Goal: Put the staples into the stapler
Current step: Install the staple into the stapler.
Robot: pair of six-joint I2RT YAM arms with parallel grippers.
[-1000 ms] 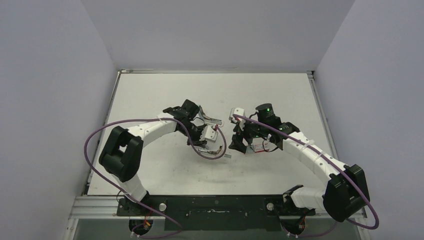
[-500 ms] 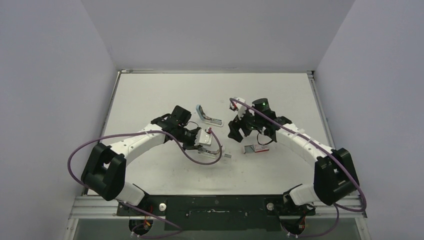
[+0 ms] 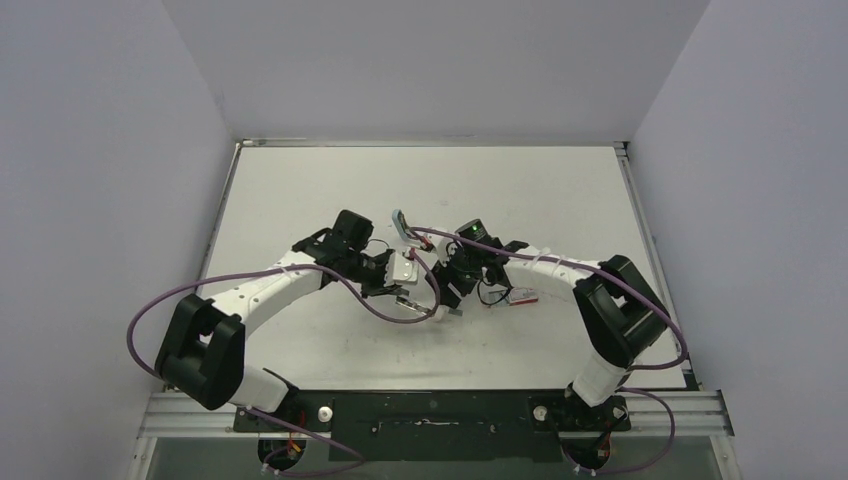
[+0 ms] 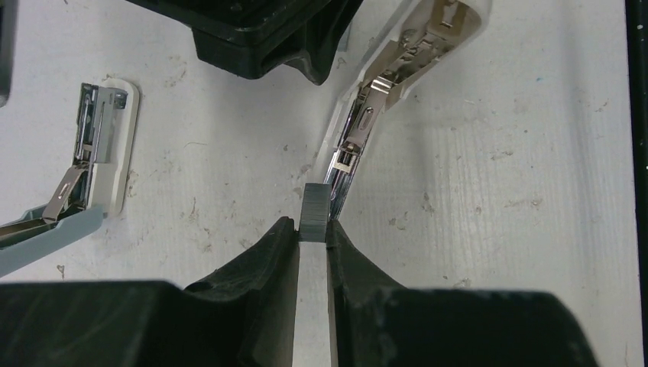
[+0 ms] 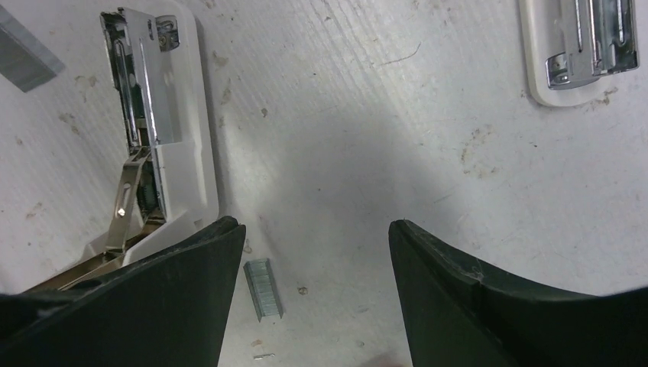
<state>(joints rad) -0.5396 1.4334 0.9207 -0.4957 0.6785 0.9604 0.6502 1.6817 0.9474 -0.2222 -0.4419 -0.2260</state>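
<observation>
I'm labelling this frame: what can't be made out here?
Left wrist: strip length, hidden inside the left pincer; blue stapler, cut by left edge.
Top view: that strip, too small, under the arms; box contents, too small.
Right wrist: loose staples, count too small.

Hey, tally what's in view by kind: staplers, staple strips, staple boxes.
Staplers: 2, white stapler and blue stapler
Staple strips: 2, held strip and loose strip
Staple box: 1
Total: 5

second stapler (image 5: 578,47) cropped, staples (image 4: 314,218) cropped below
</observation>
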